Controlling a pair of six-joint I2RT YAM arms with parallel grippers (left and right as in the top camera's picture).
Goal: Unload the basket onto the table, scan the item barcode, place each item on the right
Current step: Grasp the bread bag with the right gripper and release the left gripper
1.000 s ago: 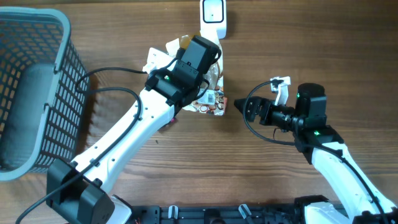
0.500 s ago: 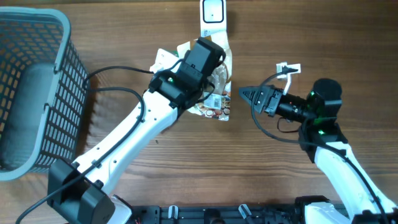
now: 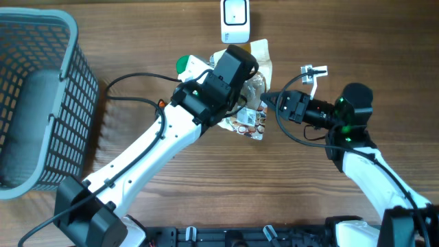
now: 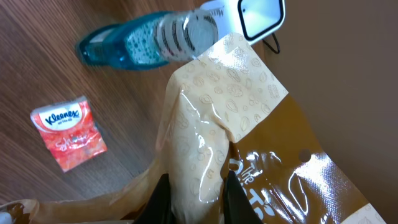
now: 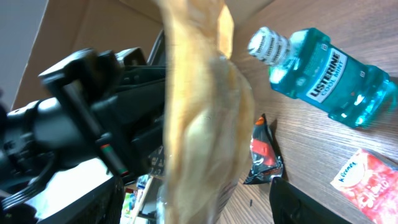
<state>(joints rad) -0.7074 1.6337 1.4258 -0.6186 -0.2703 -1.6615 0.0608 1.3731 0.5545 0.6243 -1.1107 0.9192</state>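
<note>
if the open-fingered right gripper (image 3: 269, 101) yanks the crinkly tan plastic bag (image 3: 259, 56), left gripper (image 4: 196, 196), clamped on it, slips.

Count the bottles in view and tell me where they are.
1: a blue mouthwash bottle standing upright near the red tissue pack, beyond the held bag. Others may hide under the left arm.

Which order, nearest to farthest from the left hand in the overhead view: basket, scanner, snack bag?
1. Snack bag, pinched in the left hand.
2. Scanner, just beyond, top centre.
3. Basket, far left edge.
</note>
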